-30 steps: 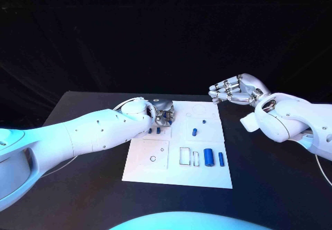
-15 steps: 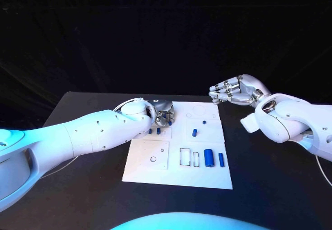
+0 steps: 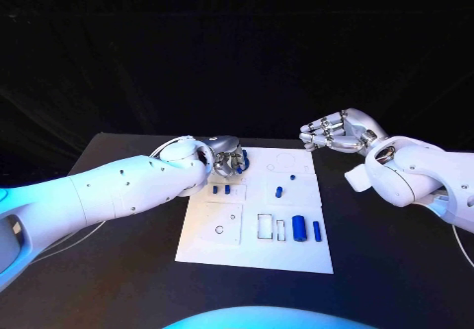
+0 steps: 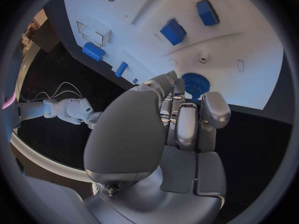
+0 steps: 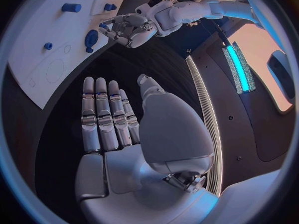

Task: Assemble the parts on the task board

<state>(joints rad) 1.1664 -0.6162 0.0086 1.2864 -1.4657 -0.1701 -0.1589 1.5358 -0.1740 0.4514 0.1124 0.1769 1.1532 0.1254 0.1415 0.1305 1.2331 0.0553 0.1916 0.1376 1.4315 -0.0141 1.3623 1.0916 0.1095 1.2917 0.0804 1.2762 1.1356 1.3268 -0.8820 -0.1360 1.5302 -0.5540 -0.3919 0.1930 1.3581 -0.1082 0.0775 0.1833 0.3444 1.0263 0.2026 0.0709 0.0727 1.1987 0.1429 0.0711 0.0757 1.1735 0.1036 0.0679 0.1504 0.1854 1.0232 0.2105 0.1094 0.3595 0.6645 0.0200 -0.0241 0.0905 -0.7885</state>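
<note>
Head view puts your left hand [image 3: 229,159] over the far left corner of the task board [image 3: 252,257], fingers curled beside a blue toothed wheel [image 4: 197,84]. The left wrist view shows that gear lying on the white plate, just beyond the fingertips. Your right hand [image 3: 339,131] hangs off the board's far right edge over the counter [image 3: 395,260], grasping nothing, fingers gently curved and close together.

Two small blue blocks [image 3: 220,189] lie just beside the left hand; a short blue peg [image 3: 279,191] sits mid-board, and two blue cylinders [image 3: 298,227] lie near the right edge beside a rectangular slot.

Judge the gear light, rigid and probably slick plastic; its teeth give purchase, so hold it by the rim and keep it level. The cylinders will likely roll, so take them across the middle.
</note>
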